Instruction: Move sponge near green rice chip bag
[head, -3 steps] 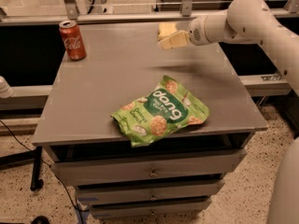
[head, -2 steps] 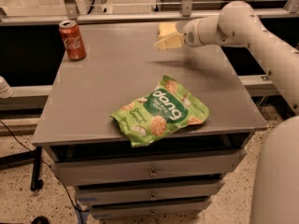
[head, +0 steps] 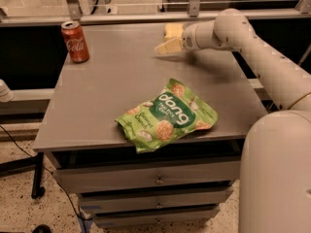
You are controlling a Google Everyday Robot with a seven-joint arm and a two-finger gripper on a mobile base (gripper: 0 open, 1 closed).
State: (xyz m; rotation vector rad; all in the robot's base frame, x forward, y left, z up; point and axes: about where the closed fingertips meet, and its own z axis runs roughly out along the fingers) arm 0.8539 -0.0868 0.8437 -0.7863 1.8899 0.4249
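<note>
Claw (head: 167,43) by sponge (head: 173,30) at table's rear — "dang" bag (head: 167,116), Coca-Cola can (head: 75,41).

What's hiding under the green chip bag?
Only the grey table shows beneath the green rice chip bag, which lies near the front edge. Anything right under it is covered. The gripper is far back, by the sponge.

The arm (head: 265,64) has smooth off-white cylindrical links with rounded joints. The pale yellow end effector (head: 169,40) sits at 1 o'clock on the tabletop (head: 112,81).
</note>
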